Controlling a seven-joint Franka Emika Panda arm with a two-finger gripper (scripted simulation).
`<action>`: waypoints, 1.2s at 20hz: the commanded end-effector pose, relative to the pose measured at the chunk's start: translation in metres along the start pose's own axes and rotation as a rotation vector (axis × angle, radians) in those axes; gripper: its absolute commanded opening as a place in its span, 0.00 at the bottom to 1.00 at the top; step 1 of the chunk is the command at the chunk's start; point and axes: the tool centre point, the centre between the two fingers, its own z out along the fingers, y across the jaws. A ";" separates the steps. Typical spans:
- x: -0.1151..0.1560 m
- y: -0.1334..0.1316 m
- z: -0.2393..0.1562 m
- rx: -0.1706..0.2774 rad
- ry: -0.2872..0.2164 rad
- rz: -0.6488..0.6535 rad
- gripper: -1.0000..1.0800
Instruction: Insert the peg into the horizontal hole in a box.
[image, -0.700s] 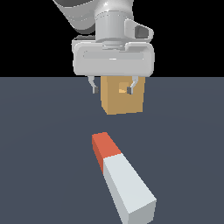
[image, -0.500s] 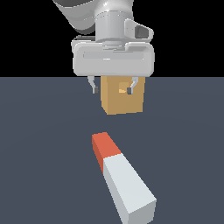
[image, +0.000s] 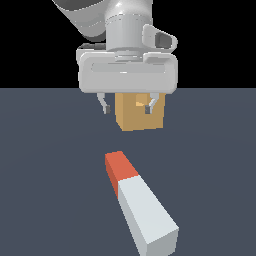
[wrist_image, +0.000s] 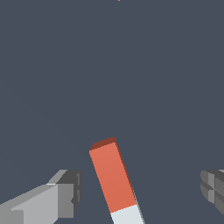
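Peg (image: 140, 202) first: a long square-sectioned bar, pale grey-white for most of its length with one short orange-red end, lying flat on the tabletop (image: 45, 175) below the hand (image: 129, 106) and nearer the exterior camera than it. Its red end points toward the hand and the box (image: 139, 114), and the bar runs slightly askew. The hand hangs above the surface with its two fingers spread wide and nothing between them; in the wrist view the red end of the peg lies between the two fingertips (wrist_image: 65, 194), touching neither. The box is a plain tan-orange cube standing behind the hand, partly hidden by its pale grey body, well apart from the peg; a small lighter patch on its face, the hole (image: 140, 104), shows beside one finger. The tabletop is a flat, even slate-blue plane; beyond its far edge the background is plain black.
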 end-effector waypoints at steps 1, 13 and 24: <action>-0.011 -0.001 0.006 -0.001 -0.001 -0.024 0.96; -0.089 -0.001 0.045 -0.007 -0.004 -0.198 0.96; -0.140 0.009 0.070 -0.011 -0.007 -0.315 0.96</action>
